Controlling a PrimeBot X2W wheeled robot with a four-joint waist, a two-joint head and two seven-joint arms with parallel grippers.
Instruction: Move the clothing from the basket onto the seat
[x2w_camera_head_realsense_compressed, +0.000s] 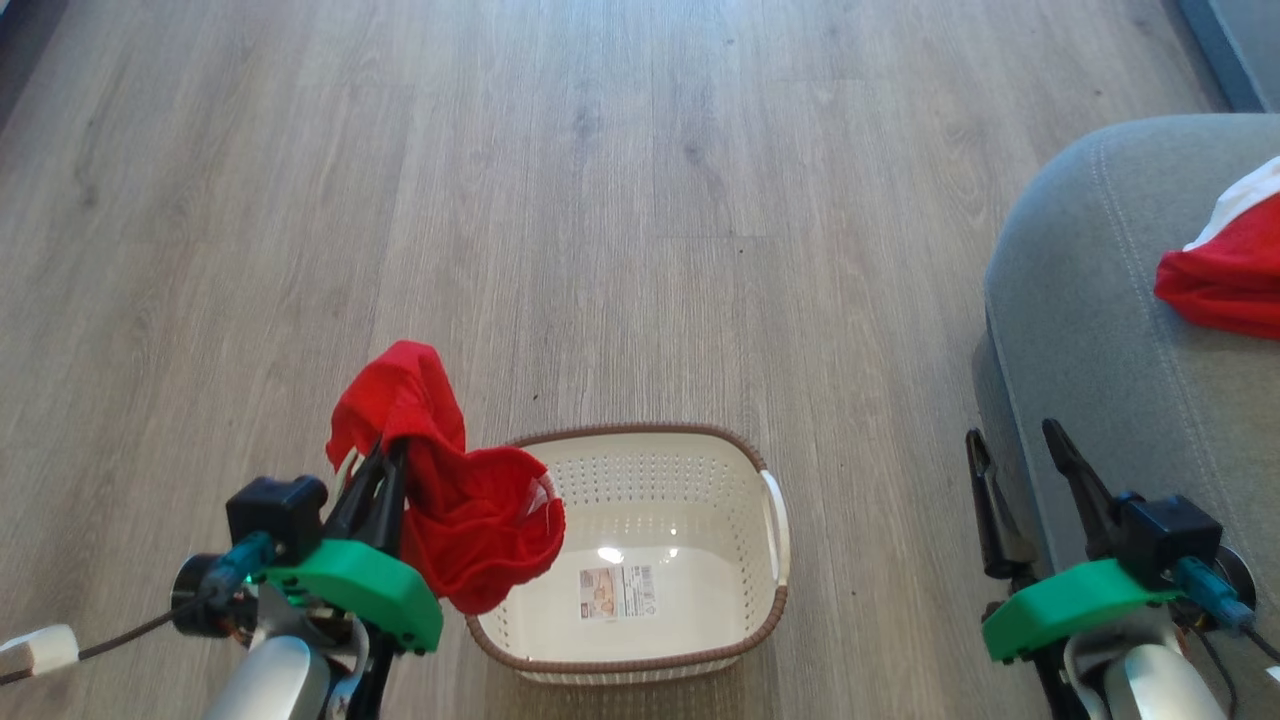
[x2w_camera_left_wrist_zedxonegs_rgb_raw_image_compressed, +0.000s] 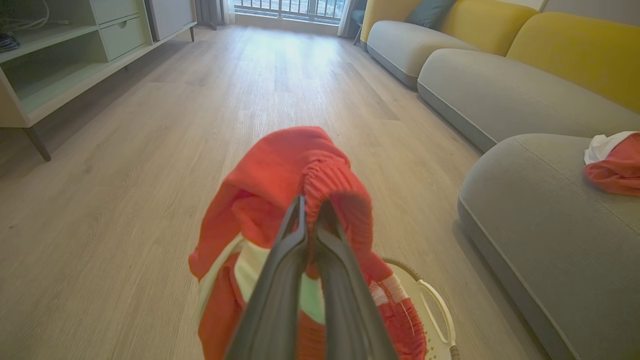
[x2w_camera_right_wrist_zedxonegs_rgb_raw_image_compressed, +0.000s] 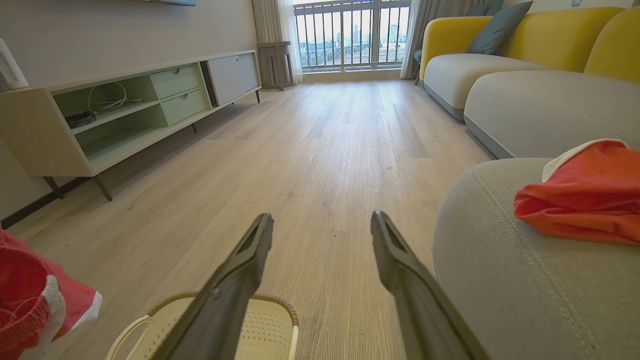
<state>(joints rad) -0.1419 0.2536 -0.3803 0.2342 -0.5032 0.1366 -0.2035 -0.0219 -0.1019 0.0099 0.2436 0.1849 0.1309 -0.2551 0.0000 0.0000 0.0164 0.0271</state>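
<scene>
My left gripper (x2w_camera_head_realsense_compressed: 385, 455) (x2w_camera_left_wrist_zedxonegs_rgb_raw_image_compressed: 310, 207) is shut on a red piece of clothing (x2w_camera_head_realsense_compressed: 470, 520) (x2w_camera_left_wrist_zedxonegs_rgb_raw_image_compressed: 280, 180), which hangs bunched over the left rim of the basket (x2w_camera_head_realsense_compressed: 770, 610). Inside the cream basket, the bottom shows bare with a label sticker (x2w_camera_head_realsense_compressed: 617, 592); its rim also shows in the right wrist view (x2w_camera_right_wrist_zedxonegs_rgb_raw_image_compressed: 280, 305). A second red and white garment (x2w_camera_head_realsense_compressed: 1225, 270) (x2w_camera_right_wrist_zedxonegs_rgb_raw_image_compressed: 585, 195) lies on the grey seat (x2w_camera_head_realsense_compressed: 1080, 330) (x2w_camera_right_wrist_zedxonegs_rgb_raw_image_compressed: 505, 280) at the right. Beside the seat's front edge my right gripper (x2w_camera_head_realsense_compressed: 1015, 445) (x2w_camera_right_wrist_zedxonegs_rgb_raw_image_compressed: 322, 225) stands open, holding nothing.
The basket stands on a wooden floor (x2w_camera_head_realsense_compressed: 620, 200) with wide free room ahead. A low cabinet (x2w_camera_right_wrist_zedxonegs_rgb_raw_image_compressed: 130, 110) with shelves and drawers runs along the left wall. Grey and yellow sofa sections (x2w_camera_right_wrist_zedxonegs_rgb_raw_image_compressed: 525, 95) continue beyond the seat.
</scene>
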